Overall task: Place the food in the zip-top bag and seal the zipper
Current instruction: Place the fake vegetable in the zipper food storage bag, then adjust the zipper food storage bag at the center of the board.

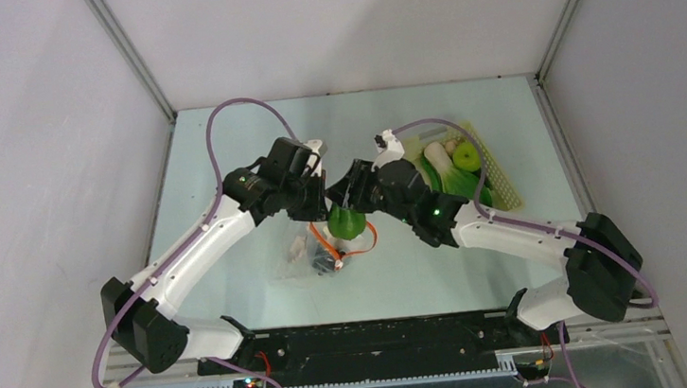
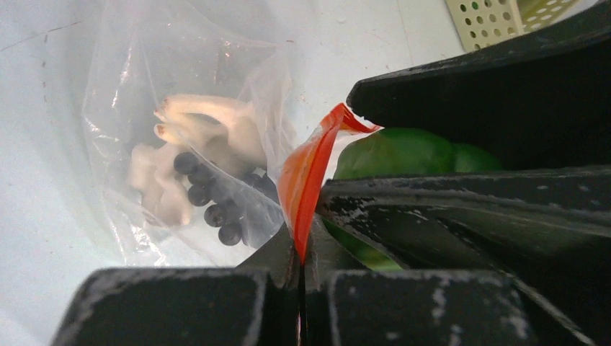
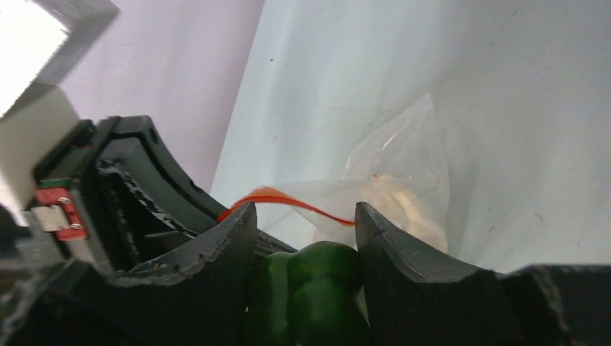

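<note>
The zip-top bag (image 1: 298, 255) lies a little left of the middle of the table (image 1: 424, 281), nearer the near edge than the far one, with its mouth on the side toward the right edge. It is thin, crinkly film: limp, light and slippery, with no shape of its own. The one firm place to take hold is the zipper (image 2: 306, 180), the orange-red strip along the mouth. The left gripper (image 2: 300, 256) has its fingers pressed together on that strip, pinching it so the mouth stands up. Deep inside, the white mushrooms (image 2: 205, 133) and the dark grapes (image 2: 216, 205) show through the plastic; both look soft and would likely bruise if pushed on. At the mouth hangs the green pepper (image 3: 317, 288), clamped on two sides between the fingers of the right gripper (image 3: 304, 231) — whether its tip has passed the strip I cannot tell. It looks smooth and waxy, firm enough for a sure grip yet apt to slip from a hold on a rounded end. I judge the film will drag on it and fold inward unless the strip is held taut. By the right edge, toward the far right corner, the pale yellow basket (image 1: 502, 185) holds the green apple (image 1: 466, 155) — round, hard, probably the heaviest piece — and the bok choy (image 1: 442, 173), whose leaves should crush easily.
</note>
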Robot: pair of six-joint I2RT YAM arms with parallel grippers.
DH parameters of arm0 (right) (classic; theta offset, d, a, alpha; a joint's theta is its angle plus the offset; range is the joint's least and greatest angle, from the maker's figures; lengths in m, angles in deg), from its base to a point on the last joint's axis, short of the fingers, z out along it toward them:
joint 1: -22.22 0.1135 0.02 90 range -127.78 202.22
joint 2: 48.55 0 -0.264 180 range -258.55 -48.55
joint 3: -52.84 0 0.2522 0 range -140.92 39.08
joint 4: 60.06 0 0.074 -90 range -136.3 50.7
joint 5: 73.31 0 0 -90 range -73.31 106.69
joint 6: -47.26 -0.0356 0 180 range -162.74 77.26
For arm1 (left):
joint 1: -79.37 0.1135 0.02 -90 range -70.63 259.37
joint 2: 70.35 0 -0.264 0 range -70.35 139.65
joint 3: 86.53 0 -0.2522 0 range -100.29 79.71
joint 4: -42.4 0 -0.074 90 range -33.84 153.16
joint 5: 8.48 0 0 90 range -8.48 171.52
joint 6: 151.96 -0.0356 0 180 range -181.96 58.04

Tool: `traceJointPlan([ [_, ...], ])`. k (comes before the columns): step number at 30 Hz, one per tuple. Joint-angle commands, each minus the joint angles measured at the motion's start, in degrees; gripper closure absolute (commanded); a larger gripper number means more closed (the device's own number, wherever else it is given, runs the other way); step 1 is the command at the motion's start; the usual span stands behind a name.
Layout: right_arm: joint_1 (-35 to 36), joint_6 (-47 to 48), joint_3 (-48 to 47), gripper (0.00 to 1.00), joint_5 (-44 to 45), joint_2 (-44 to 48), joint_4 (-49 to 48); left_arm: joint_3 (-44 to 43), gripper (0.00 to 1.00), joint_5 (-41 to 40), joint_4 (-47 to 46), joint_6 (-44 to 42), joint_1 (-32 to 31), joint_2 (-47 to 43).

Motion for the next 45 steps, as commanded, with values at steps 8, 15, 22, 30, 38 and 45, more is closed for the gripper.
traceJointPlan([
  [8, 7.57, -3.86, -0.3, 0.42, 17.66, -3.52, -4.98, -0.81, 1.0, 1.63, -2.26, -0.19, 0.12, -3.03],
  [15, 10.82, -2.77, -1.09, 0.24, 20.29, -5.38, -4.15, 0.05, 1.0, 3.79, -3.82, 0.51, 0.53, -4.22],
  [22, 11.09, 0.1, -2.46, 0.17, 21.95, -4.33, -1.58, 0.75, 1.0, 6.82, -5.34, 1.12, 1.53, -5.56],
  [30, 10.95, 9.86, -2.85, 0.15, 20.88, 2.5, 5.1, 0.94, 1.0, 7.0, -5.76, 1.37, 3.05, -6.47],
  [38, 10.85, 10.92, -1.3, 0.18, 18.24, 7.14, 22.28, 1.01, 1.0, 6.88, -6.03, 1.36, 3.35, -6.63],
  [45, 10.91, 5.99, 4.34, 0.22, 16.57, 10.95, 22.69, 1.1, 1.0, 6.9, -5.95, 1.41, 3.46, -6.47],
])
